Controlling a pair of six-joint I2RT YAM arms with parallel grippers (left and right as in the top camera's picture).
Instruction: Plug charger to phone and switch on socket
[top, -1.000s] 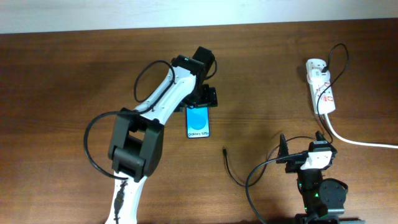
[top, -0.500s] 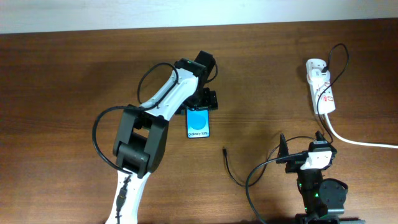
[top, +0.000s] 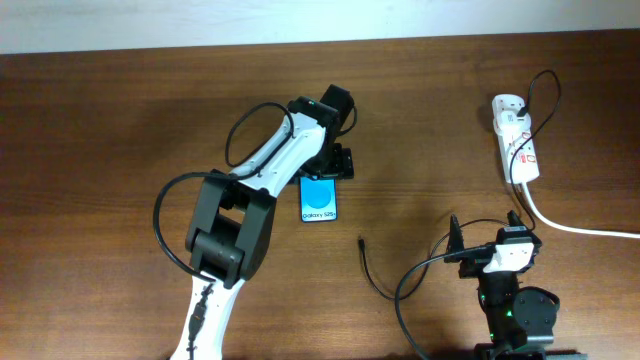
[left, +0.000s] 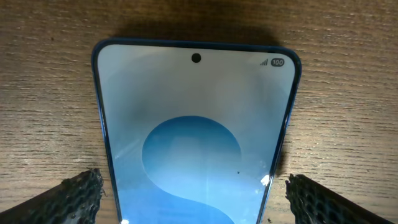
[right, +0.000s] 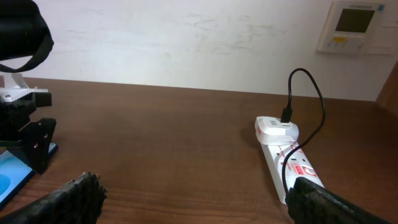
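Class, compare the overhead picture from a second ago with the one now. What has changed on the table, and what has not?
The left arm has lowered slightly, so the open left claw now sits a little closer above the phone's top end. Nothing was gripped or released. The phone, charger, socket and open right claw stayed put.

A dark brown wooden counter with visible grain fills the scene, lit evenly with a faint sheen. Behind its far edge stands a pale off-white wall, lightly scuffed. High on the wall to the right hangs a small white control panel with a greenish display. A brown wooden strip borders the wall's right end.
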